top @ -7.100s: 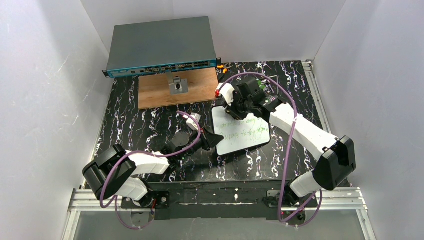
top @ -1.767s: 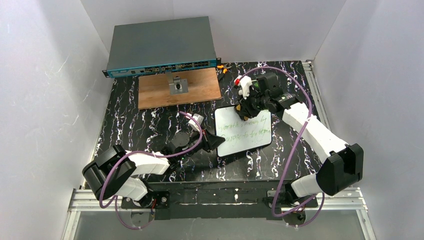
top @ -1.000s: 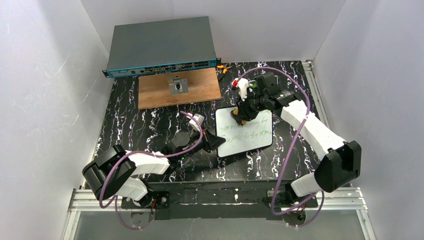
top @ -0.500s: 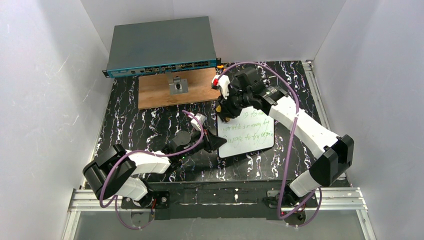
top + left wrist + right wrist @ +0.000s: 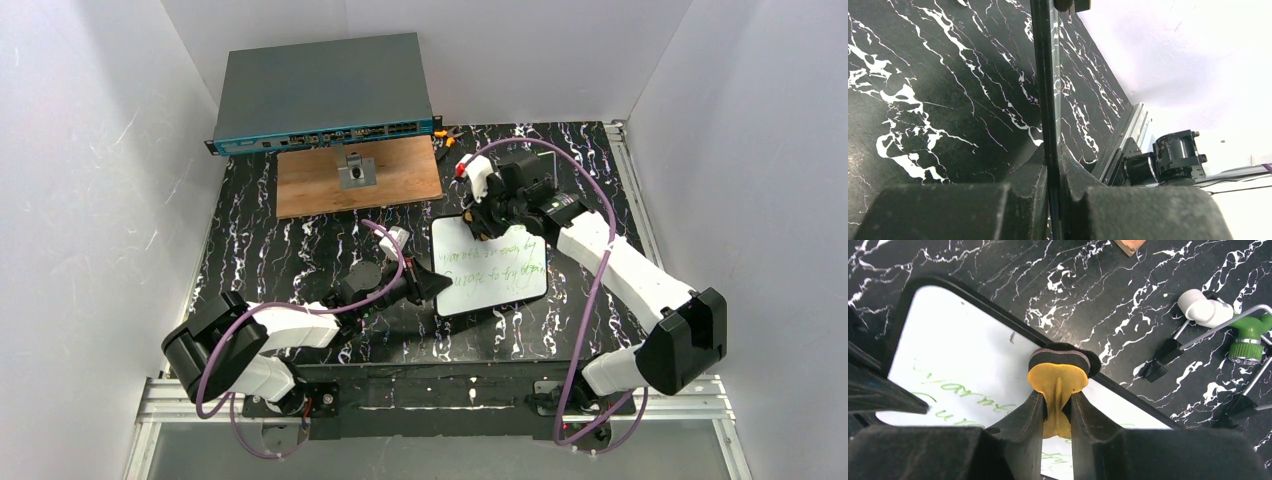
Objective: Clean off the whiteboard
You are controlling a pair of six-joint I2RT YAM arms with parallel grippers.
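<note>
Pressing yellow eraser [image 5: 1058, 377], clenched in right pincer [image 5: 1057, 402], at whiteboard [image 5: 963, 355] far rim; left pincer [image 5: 1051, 157] clamps board's edge. Risk: eraser slips off rim, green txt stays.

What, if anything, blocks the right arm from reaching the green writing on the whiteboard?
Probably nothing, so yes: the right gripper holds the eraser at the whiteboard's far edge, and the green writing lies uncovered beside it.

The green writing [image 5: 492, 271] on the whiteboard [image 5: 482, 295] is too small to read.
</note>
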